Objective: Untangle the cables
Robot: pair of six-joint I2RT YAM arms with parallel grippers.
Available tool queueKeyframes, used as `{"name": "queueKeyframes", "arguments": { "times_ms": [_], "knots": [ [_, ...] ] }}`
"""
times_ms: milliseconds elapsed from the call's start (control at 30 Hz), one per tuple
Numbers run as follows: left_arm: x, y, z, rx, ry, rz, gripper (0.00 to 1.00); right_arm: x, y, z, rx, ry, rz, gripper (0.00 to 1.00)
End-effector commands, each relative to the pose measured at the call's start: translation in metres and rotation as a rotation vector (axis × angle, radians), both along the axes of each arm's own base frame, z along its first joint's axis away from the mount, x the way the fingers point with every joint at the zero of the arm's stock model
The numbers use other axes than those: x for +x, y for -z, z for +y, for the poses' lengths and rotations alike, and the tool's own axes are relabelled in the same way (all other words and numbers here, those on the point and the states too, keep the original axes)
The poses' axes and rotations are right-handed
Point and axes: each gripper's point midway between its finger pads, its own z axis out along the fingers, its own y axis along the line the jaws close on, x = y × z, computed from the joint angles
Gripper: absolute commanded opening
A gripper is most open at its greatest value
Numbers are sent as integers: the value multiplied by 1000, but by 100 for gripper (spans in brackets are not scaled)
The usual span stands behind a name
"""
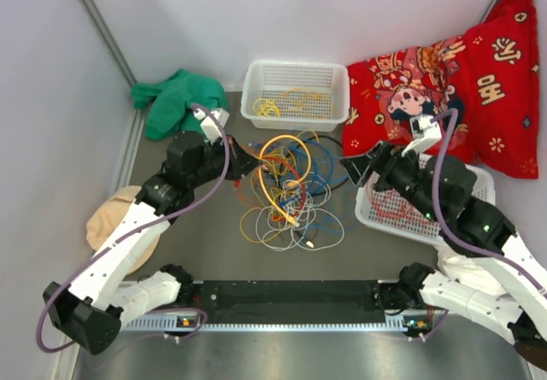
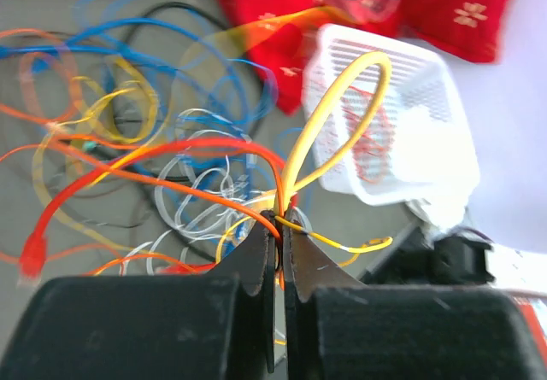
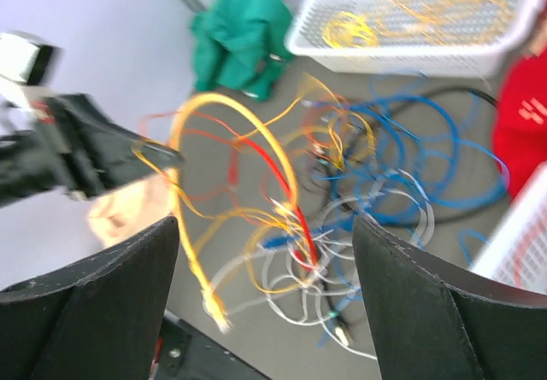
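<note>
step: pulling one strand out of the mess, as far as I can judge. Some yellow and red cables here look properly separated already, in the baskets.
cables [image 1: 286, 188]: one big knotted heap mid-surface [image 1: 205, 252], between the two arms. Blue, white, red, orange and yellow loops all lie over each other.
left fingers [image 2: 256, 260]: pinched nearly together on the fat yellow cable [image 2: 342, 132], with a thin orange wire [image 2: 171, 184] caught in the same pinch. The yellow one loops up and away from the tips.
right fingers [image 3: 94, 312]: spread wide with nothing in them, aimed at the heap from the right.
left arm pose: reaches forward from its base and bends inward, wrist pointing right at the heap's upper left edge.
right arm pose: folded over the white basket on the right [image 1: 376, 219], wrist pointing left, tips near the heap but not touching it.
back basket [image 1: 291, 120]: a few yellow wires are in it already, so probably that's the drop-off spot.
next move: I'd guess the right side pins or grabs the heap while the left draws the yellow loop free. Go slow, since the orange wire will likely drag along.
risk: the whole bundle lifts instead of one strand.
</note>
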Motion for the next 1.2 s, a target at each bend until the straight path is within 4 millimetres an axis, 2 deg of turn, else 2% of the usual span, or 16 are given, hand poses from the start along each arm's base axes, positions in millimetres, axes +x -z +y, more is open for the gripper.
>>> {"name": "queueKeyframes", "arguments": {
  "times_ms": [0,133,300,400,500,733,833,867,900,933,1000,1033,1067,1100,1133,1167],
  "knots": [
    [-22,-38,-21,-147,162,-90,0,-7,-49,25,70,-138,-102,81],
    [-31,-49,-25,-182,213,-109,0,-1,-44,43,53,-189,-84,77],
    [-39,-54,-25,-193,238,-122,0,15,-13,57,-36,-196,-59,69],
    [-43,-57,-24,-194,248,-129,0,27,10,64,-106,-191,-28,66],
    [-44,-56,-23,-185,246,-128,0,36,24,70,-140,-188,-13,64],
    [-44,-53,-22,-182,242,-118,0,51,34,84,-178,-200,-12,54],
    [-45,-53,-22,-186,243,-119,0,56,39,91,-214,-223,-6,40],
    [-46,-52,-21,-188,243,-119,0,57,37,93,-214,-225,-12,22],
    [-47,-51,-21,-186,239,-121,0,57,33,93,-211,-230,-22,11],
    [-46,-48,-20,-181,231,-116,0,59,20,92,-201,-219,-53,1],
    [-42,-40,-14,-155,183,-100,0,59,2,87,-183,-199,-86,0],
    [-40,-35,-10,-139,158,-87,13,59,-15,84,-171,-186,-116,0],
    [-37,-30,-6,-117,128,-77,43,57,-26,81,-163,-178,-134,0],
    [-30,-24,-2,-92,83,-63,56,57,-36,78,-158,-171,-149,0],
    [-25,-8,8,-39,16,-19,67,55,-55,74,-155,-163,-174,0],
    [-23,-3,13,-12,-8,-8,99,55,-61,72,-159,-159,-180,0]
  ]
}}
